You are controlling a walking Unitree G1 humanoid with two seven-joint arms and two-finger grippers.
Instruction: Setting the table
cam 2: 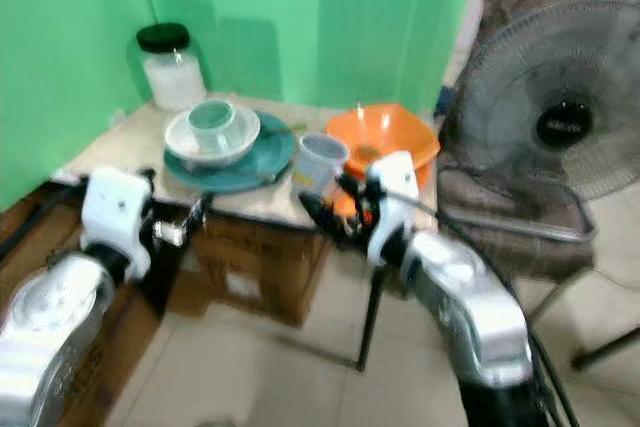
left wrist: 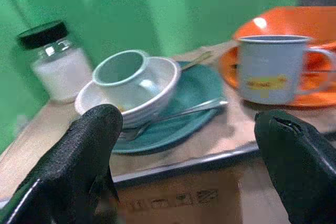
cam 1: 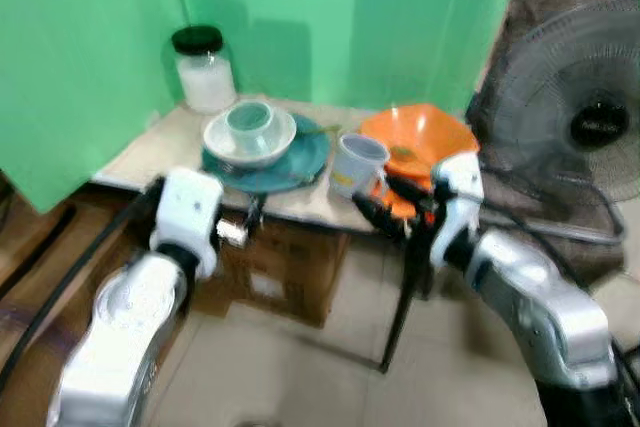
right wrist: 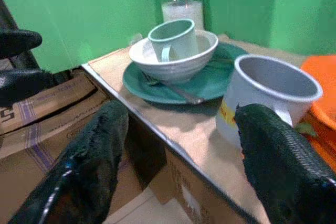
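Upper left of frame: sugar jar (cam 1: 204, 69) w/ black lid at back of bench (cam 1: 140, 152). Centre-left: pale-green cup (cam 1: 249, 124) nested in white bowl (cam 1: 250, 137) on teal plate (cam 1: 300, 162), spoon (left wrist: 178, 114) lying on plate. Left end effector (left wrist: 184, 145), fingers spread wide, empty, just short of bench edge. Centre: grey mug (cam 1: 355, 164), orange bowl (cam 1: 420, 137) behind. Right end effector (right wrist: 176, 156) wide open, empty, near mug. Far right: fan (cam 1: 580, 107). Crockery likely stiff, glazed, slippery, breakable; mug prob. best gripped across its body.
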